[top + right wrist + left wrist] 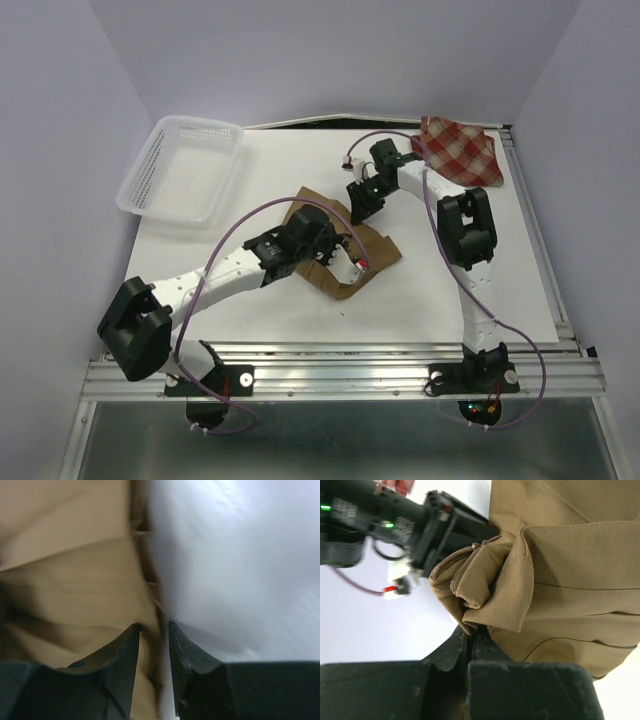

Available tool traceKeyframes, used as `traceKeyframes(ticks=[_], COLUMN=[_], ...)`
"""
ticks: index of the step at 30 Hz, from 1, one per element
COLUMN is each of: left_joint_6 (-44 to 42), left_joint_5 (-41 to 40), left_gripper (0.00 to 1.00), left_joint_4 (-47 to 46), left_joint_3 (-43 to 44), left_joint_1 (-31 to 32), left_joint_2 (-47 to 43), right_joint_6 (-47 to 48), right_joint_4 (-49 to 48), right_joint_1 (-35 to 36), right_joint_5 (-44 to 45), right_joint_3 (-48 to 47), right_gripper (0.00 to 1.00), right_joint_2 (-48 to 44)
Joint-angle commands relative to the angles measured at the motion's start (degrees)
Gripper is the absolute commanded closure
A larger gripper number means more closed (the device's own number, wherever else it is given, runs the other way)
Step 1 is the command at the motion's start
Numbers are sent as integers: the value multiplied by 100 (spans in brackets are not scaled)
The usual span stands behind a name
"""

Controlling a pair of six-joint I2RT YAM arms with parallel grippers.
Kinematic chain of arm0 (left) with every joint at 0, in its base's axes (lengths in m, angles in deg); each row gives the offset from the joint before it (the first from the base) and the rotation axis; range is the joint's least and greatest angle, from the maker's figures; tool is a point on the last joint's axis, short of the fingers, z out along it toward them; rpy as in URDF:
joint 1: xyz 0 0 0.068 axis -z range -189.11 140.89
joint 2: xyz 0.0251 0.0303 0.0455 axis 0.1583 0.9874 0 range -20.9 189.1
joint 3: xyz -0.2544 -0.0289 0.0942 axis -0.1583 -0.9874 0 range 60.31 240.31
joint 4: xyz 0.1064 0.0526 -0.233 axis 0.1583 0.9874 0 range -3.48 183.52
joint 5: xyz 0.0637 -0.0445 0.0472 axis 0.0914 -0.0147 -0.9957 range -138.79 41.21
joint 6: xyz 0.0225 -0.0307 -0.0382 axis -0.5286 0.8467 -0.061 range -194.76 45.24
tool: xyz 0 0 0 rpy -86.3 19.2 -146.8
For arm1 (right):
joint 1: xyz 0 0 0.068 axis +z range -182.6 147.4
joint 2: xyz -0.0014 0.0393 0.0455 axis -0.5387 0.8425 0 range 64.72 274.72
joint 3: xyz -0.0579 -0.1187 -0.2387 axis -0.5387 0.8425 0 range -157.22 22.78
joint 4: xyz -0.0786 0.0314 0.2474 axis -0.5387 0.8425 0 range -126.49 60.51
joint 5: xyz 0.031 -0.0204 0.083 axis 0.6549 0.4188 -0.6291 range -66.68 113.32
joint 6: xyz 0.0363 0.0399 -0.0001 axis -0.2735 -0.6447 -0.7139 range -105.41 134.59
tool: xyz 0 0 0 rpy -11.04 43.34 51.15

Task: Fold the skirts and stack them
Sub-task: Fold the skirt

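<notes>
The tan-brown skirt (365, 250) lies crumpled in the middle of the table. My left gripper (338, 240) is shut on a bunched fold of it, seen close in the left wrist view (470, 630), where the skirt (570, 580) fills the right side. My right gripper (358, 208) is at the skirt's far edge. In the right wrist view it (154, 626) is narrowly open, with the edge of the skirt (75, 580) between its fingers. The red-and-cream plaid skirt (460, 150) lies at the back right, behind the right arm.
A white mesh basket (180, 170) stands at the back left, partly over the table's edge. The right arm's elbow (468, 228) rises above the table's right side. The right gripper body (440, 530) is close ahead of my left gripper.
</notes>
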Motion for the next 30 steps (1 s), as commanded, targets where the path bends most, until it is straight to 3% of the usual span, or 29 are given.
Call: traceKeyframes(ticks=[1,9,30], left_joint_6=[-503,-1381,-2156], left_joint_5=[464,825,1019], left_gripper=[100,100,100], left_joint_4=[-324,-577,-1712], left_joint_3=[114,201,527], left_joint_1=[-210,-465,-641], left_joint_2=[-76,284,1612], right_joint_6=[-194,-229,-176], right_joint_4=[49,-13,5], right_joint_1=[23,76,76], right_joint_5=[-275,-486,-671], right_joint_3=[-79,62,158], right_gripper=[67,84,84], right_joint_2=[323,438,341])
